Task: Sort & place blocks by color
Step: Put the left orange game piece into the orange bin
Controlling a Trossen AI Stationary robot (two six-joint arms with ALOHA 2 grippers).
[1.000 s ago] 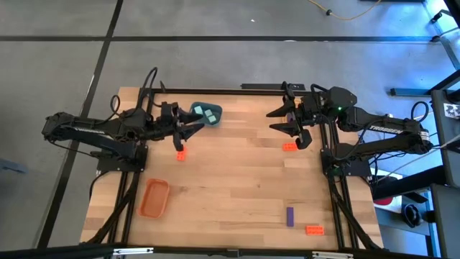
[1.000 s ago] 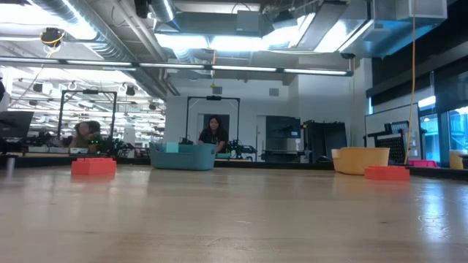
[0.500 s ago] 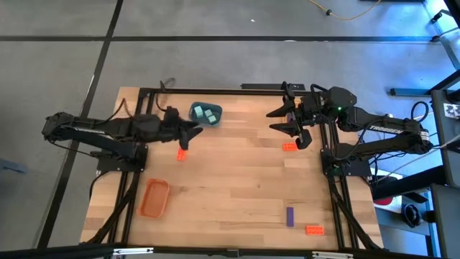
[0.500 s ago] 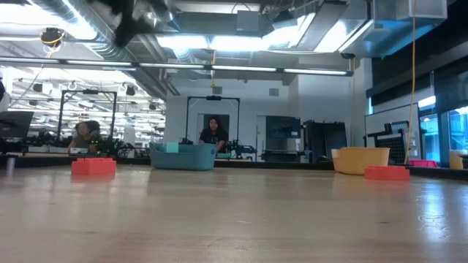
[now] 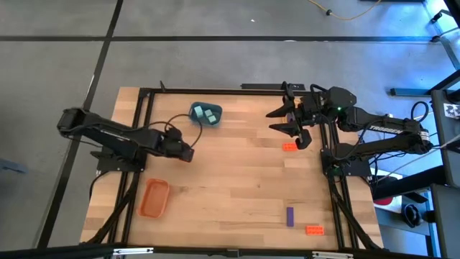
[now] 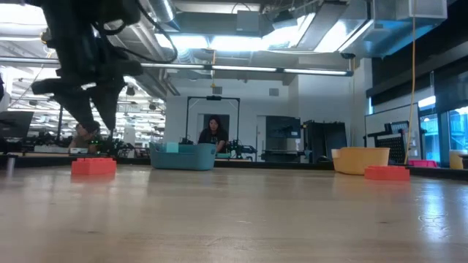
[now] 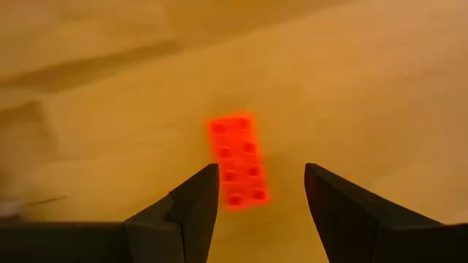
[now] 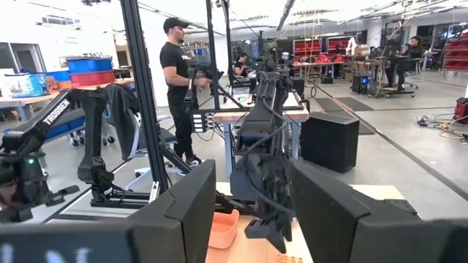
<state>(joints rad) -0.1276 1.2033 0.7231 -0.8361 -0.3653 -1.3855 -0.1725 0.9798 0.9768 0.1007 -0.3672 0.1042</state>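
My left gripper [image 5: 185, 152] is open and points down over an orange-red block [image 7: 238, 161] that lies flat on the table. In the left wrist view the block's near end lies between the two fingertips, untouched. In the low view the left gripper [image 6: 93, 124] hangs just above this block [image 6: 93, 166]. My right gripper [image 5: 294, 127] waits open near the table's far right, above another orange-red block [image 5: 290, 147]. A purple block [image 5: 290, 216] and a third orange-red block [image 5: 313, 230] lie near the near right corner. Pale teal blocks sit in the blue tray [image 5: 205, 114].
An orange tray [image 5: 154, 198] sits near the table's left near side. In the low view a yellow-orange tray [image 6: 360, 159] stands at the far right. People stand in the room beyond the table [image 8: 178, 80]. Bare wood lies across the table's middle [image 5: 237, 180].
My left gripper has swung from beside the blue tray toward the table's near edge, tipped to point downward and come down over the orange-red block, dropping into the low view. It stays open. The right arm has kept still.
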